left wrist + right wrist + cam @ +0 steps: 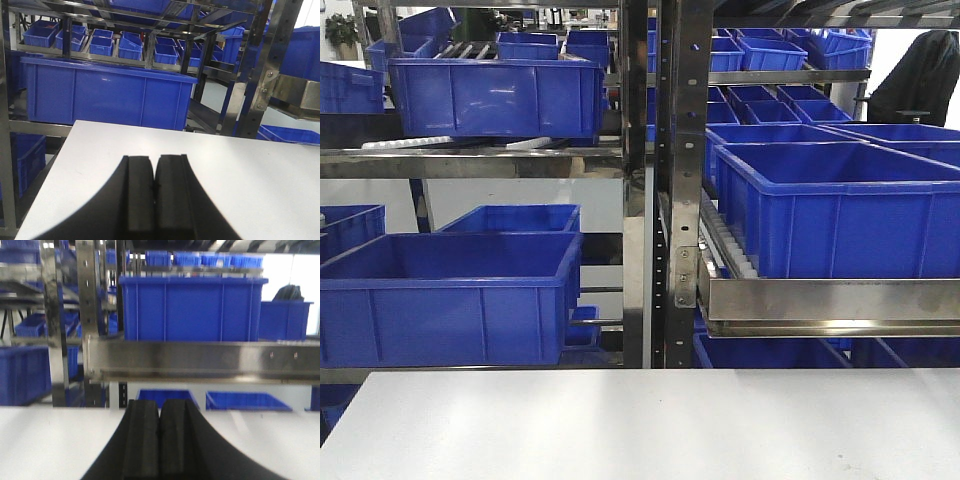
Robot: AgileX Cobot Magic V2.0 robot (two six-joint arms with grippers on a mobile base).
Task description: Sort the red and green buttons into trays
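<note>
Front-facing view: open-topped blue crates (450, 290) on steel racks (665, 200) behind white counter (640, 430), insides showing only blue walls. L hand (154, 165), R hand (159, 407) both pinched closed.

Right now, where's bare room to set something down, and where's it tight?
The white tabletop is bare across the front view, bordered behind by the steel rack. The patches ahead of the left gripper and right gripper are bare too. Tight: the rack shelves, packed with blue crates.
</note>
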